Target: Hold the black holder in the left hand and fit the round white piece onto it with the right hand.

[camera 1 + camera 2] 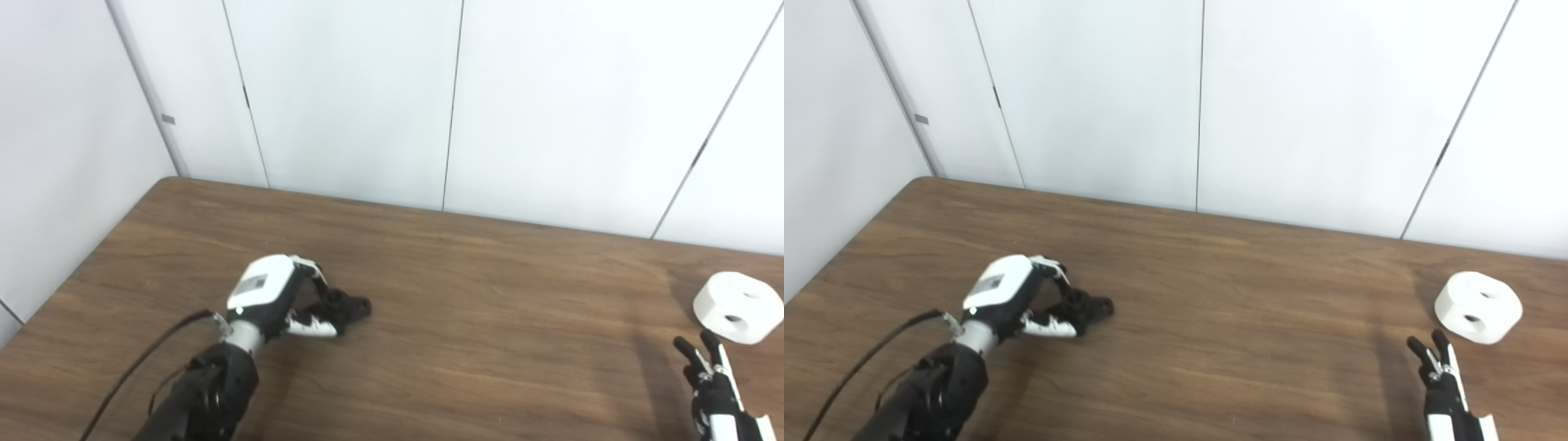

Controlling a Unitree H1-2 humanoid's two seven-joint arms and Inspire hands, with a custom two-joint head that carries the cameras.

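The black holder (354,306) lies on the wooden table (465,294), left of the middle. My left hand (269,295) is curled around its near end, fingers over the top and thumb below, so the hand is shut on it while it rests on the wood. The round white piece (738,306), a thick disc with two holes, sits by the table's right side. Just in front of it, at the bottom right corner, my right hand (713,383) points its straight fingers toward the disc without touching it. That hand is open and holds nothing.
White wall panels (343,98) rise directly behind the table's far edge and along its left side. A black cable (141,361) runs along my left forearm. Bare wood stretches between the two hands.
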